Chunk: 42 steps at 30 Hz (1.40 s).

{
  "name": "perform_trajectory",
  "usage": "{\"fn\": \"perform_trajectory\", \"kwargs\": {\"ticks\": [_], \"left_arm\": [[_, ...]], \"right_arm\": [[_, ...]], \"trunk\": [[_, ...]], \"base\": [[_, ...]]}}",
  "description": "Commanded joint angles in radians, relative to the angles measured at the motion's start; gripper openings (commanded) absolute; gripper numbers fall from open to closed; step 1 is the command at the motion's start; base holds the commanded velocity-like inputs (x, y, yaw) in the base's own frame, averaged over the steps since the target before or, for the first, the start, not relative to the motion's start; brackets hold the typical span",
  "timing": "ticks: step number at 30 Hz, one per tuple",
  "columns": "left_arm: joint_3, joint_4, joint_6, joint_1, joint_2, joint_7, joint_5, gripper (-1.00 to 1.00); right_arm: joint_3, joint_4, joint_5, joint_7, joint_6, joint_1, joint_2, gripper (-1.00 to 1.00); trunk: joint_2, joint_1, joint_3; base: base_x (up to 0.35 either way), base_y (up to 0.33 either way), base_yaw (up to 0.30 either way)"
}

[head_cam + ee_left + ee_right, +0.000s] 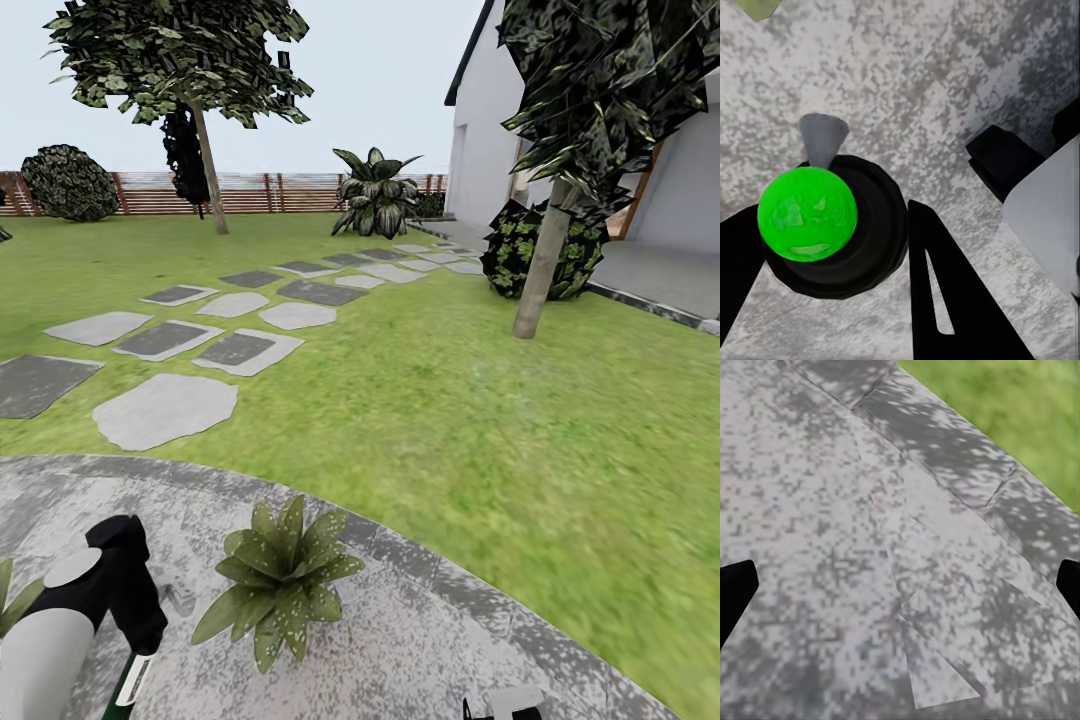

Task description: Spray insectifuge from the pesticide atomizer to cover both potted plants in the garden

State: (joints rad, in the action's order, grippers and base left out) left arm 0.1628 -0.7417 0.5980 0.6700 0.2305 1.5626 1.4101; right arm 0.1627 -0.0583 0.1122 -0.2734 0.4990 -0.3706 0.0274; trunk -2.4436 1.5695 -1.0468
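Speckled grey paved patio (420,640) curves against green lawn (470,400); flat stepping stones (165,408) run toward a slatted brown fence (240,192). One potted plant (280,578), a pale-speckled rosette, stands on the paving just beside the left gripper (832,240), whose fingers clamp the pesticide atomizer (832,225): black round head, grey cone nozzle. Right gripper (900,585) fingers spread wide over bare paving.

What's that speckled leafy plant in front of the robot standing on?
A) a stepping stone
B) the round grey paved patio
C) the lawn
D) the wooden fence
B: the head view shows the potted plant on the speckled grey patio, inside its curved edge, with the lawn beyond.
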Motion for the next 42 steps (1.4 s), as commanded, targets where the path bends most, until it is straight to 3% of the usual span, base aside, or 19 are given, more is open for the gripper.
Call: {"fn": "perform_trajectory", "kwargs": {"ticks": [1, 13, 19, 24, 28, 38, 42], "left_arm": [[0.003, -0.001, 0.011, 0.000, -0.001, 0.008, 0.007, -1.00], [0.001, 0.006, 0.019, 0.000, -0.005, 0.008, 0.005, -1.00], [0.002, 0.013, 0.019, -0.003, -0.024, 0.008, -0.002, -1.00], [0.003, 0.046, 0.019, -0.003, -0.057, 0.008, 0.000, -1.00], [0.003, 0.090, 0.019, -0.003, -0.049, 0.008, 0.002, -1.00], [0.003, 0.090, 0.019, -0.022, -0.040, 0.007, 0.007, -1.00], [0.004, 0.085, 0.020, -0.022, -0.041, -0.058, 0.005, -1.00]], "right_arm": [[0.003, 0.001, 0.010, -0.010, -0.001, -0.001, 0.000, 1.00], [0.004, 0.000, 0.010, -0.010, 0.000, -0.001, 0.000, 1.00], [0.003, 0.000, 0.010, -0.011, -0.001, -0.001, 0.002, 1.00], [0.003, 0.000, 0.010, -0.011, -0.001, -0.001, 0.002, 1.00], [0.003, 0.000, 0.010, -0.011, -0.002, -0.001, 0.002, 1.00], [0.003, 0.001, 0.010, -0.011, -0.001, -0.001, 0.000, 1.00], [0.003, 0.000, 0.009, -0.011, -0.002, -0.001, 0.001, 1.00]], "trunk": [[0.000, 0.000, -0.001], [0.000, 0.000, -0.001], [0.000, 0.000, -0.001], [0.000, 0.000, -0.001], [0.000, 0.000, -0.001], [0.000, 0.000, -0.001], [0.000, 0.000, -0.001]], "base": [[0.000, 0.000, 0.000], [0.000, 0.199, 0.000], [0.000, 0.008, -0.015], [0.000, 0.000, -0.220], [0.000, 0.000, -0.172], [-0.003, 0.001, -0.005], [-0.198, 0.154, 0.000]]}}
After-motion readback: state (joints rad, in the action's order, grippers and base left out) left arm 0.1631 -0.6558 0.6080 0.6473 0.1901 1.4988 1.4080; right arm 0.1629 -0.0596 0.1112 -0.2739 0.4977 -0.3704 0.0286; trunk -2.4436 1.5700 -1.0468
